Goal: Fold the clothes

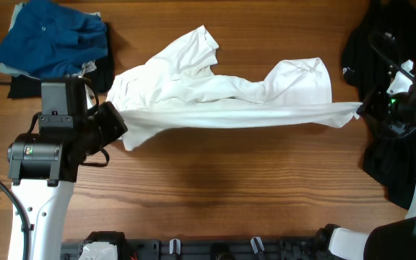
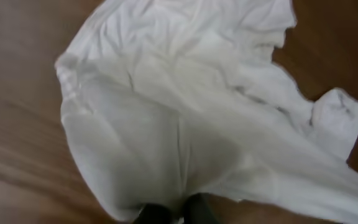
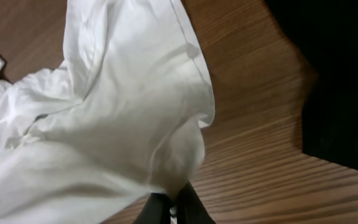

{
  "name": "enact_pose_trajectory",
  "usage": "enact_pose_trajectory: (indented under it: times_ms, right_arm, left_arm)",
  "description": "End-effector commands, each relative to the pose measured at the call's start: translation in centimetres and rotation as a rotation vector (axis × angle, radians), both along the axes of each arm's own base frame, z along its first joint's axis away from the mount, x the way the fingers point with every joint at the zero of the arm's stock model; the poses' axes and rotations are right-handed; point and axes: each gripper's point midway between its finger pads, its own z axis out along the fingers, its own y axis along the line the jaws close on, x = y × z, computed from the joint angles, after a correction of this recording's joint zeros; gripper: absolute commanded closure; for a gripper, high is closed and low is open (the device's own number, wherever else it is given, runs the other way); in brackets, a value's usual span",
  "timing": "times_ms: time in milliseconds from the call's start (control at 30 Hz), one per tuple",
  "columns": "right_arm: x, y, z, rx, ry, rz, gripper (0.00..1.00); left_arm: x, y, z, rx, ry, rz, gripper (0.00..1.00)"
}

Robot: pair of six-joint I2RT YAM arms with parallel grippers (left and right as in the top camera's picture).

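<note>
The white T-shirt [image 1: 222,101] is pulled long, left to right, across the middle of the counter [image 1: 230,195].
I have my left gripper [image 2: 174,214] and right gripper [image 3: 174,208] each clamped on one end of its near edge, which is taut between them. The rest lies rumpled behind. The blue shirt [image 1: 49,36] sits far left, and the black garments [image 1: 385,43] are by the right arm.

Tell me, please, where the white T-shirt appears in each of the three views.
Overhead: white T-shirt stretched across mid-frame, between the left claw and right claw.
Left wrist: fills most of the frame, pinched at bottom centre.
Right wrist: fills the left and centre, pinched at bottom centre.
Shared landmark: the wooden table, bare beside the shirt in every view.
</note>
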Motion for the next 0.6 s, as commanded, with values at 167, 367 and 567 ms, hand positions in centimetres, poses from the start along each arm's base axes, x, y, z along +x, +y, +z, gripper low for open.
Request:
enact_pose_trajectory:
  times_ms: [167, 367, 567]
  right_arm:
    - [-2.8, 1.1, 1.9, 0.003, 0.017, 0.040, 0.96]
    - [-1.9, 0.3, -0.5, -0.009, 0.052, 0.033, 0.96]
    - [1.1, -0.2, -5.6, 0.022, 0.089, 0.018, 0.96]
  left_arm:
    - [-5.9, -1.1, 0.0, -0.083, 0.152, -0.022, 0.96]
    - [-2.1, -0.6, -2.5, -0.044, 0.207, -0.007, 0.96]
    - [4.0, -0.8, -9.2, -0.027, 0.325, -0.008, 0.96]
